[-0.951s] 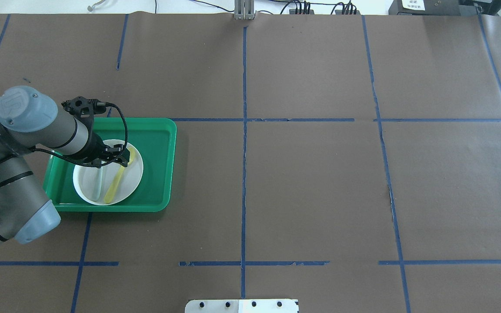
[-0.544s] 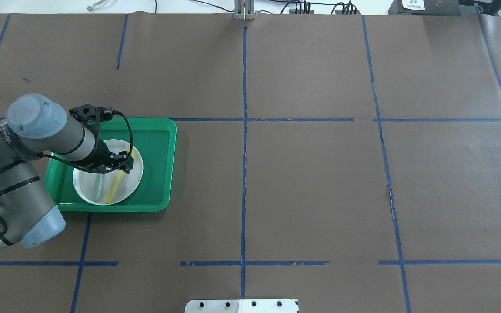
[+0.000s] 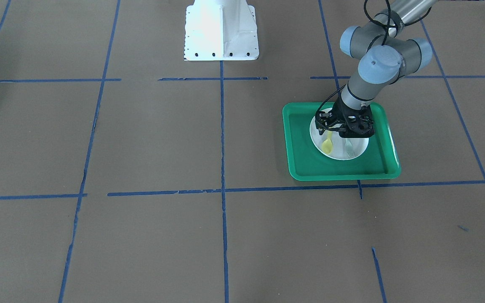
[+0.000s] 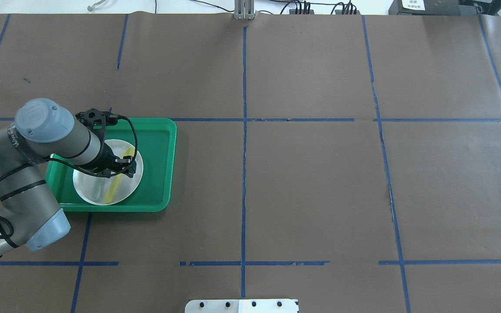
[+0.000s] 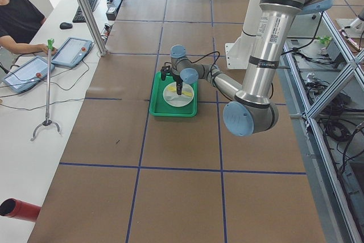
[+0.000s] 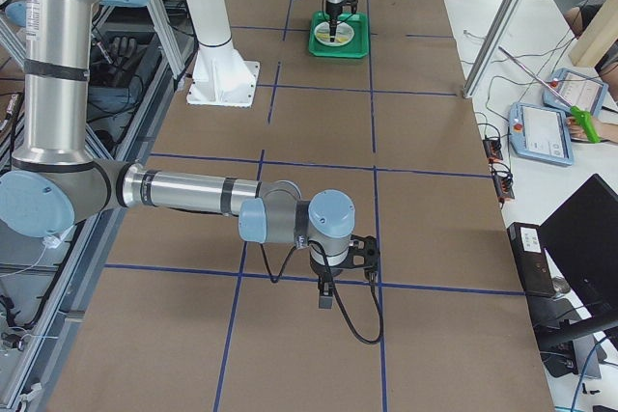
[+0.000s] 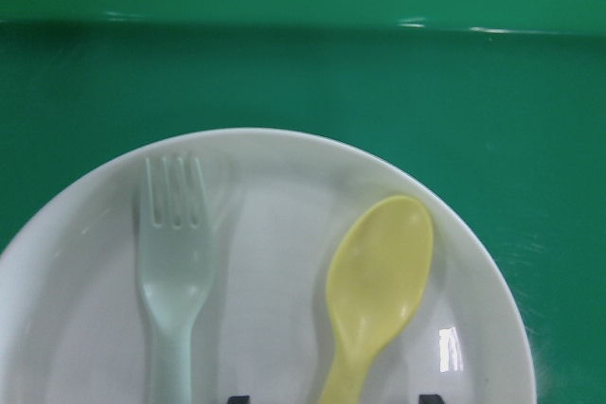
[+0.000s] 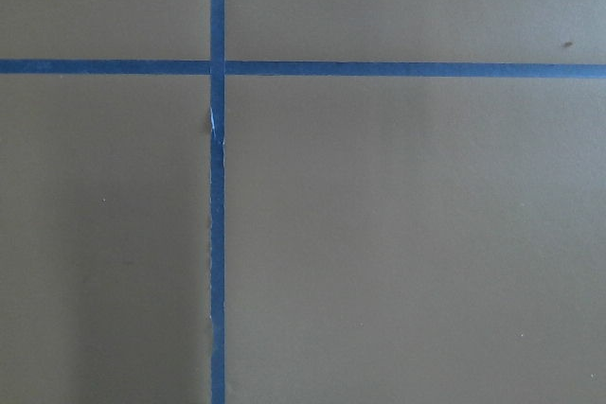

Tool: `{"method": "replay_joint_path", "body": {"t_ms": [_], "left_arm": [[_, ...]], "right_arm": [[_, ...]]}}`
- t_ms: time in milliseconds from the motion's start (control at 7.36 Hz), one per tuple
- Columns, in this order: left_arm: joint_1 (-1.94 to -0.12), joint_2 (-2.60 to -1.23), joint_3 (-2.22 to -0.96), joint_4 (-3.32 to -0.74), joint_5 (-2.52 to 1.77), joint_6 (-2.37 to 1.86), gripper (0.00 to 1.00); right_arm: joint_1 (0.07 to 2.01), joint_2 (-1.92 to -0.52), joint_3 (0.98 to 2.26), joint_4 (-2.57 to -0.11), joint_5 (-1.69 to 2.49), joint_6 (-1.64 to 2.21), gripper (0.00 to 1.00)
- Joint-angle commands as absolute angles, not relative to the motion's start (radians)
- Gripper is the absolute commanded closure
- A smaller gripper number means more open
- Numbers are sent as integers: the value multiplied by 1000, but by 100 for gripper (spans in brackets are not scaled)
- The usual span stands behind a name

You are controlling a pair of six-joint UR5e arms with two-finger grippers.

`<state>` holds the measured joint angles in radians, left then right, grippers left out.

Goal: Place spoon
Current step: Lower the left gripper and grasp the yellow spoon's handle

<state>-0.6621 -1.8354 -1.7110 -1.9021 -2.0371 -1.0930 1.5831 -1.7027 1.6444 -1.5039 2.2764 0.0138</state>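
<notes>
The yellow spoon (image 7: pixel 379 276) lies on a white plate (image 7: pixel 275 215) inside a green tray (image 7: pixel 284 73), with its bowl toward the tray's far wall. It also shows in the overhead view (image 4: pixel 113 190) and the front view (image 3: pixel 326 146). My left gripper (image 4: pixel 120 169) hangs open just above the plate. In the left wrist view its gripper (image 7: pixel 333 396) has one fingertip on each side of the spoon's handle, without touching it. My right gripper (image 6: pixel 326 296) hovers over bare table far from the tray. It is open.
A pale grey-green fork (image 7: pixel 175 234) lies on the plate beside the spoon, parallel to it. The tray (image 4: pixel 159 143) has a raised rim all round. Brown paper with blue tape lines covers the table (image 4: pixel 311 187). The white robot base (image 3: pixel 220 29) stands mid-table.
My left arm has shifted slightly right and toward the table's near side, and the gripper has come down over the spoon's handle. The spoon and fork have not moved.
</notes>
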Motion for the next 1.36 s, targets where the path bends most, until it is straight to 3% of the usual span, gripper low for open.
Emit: {"method": "replay_joint_path", "body": {"t_ms": [0,272,680,1223], "left_arm": [[-660,-1838,-1710,-1902,-2037,-1092,53],[-660,-1836,-1712,-1902,-2036,-1088,80],[-661,-1825,-1723,-1902,-2036,-1086,97],[-741,-1810,-1882,-1771,-2037,-1005,100]], "right_arm": [[1583,-1703,1644,-1505,2276,14,0],[1583,-1703,1644,-1505,2276,12,0],[1583,-1703,1644,-1505,2276,14,0],[1583,-1703,1644,-1505,2276,14,0]]}}
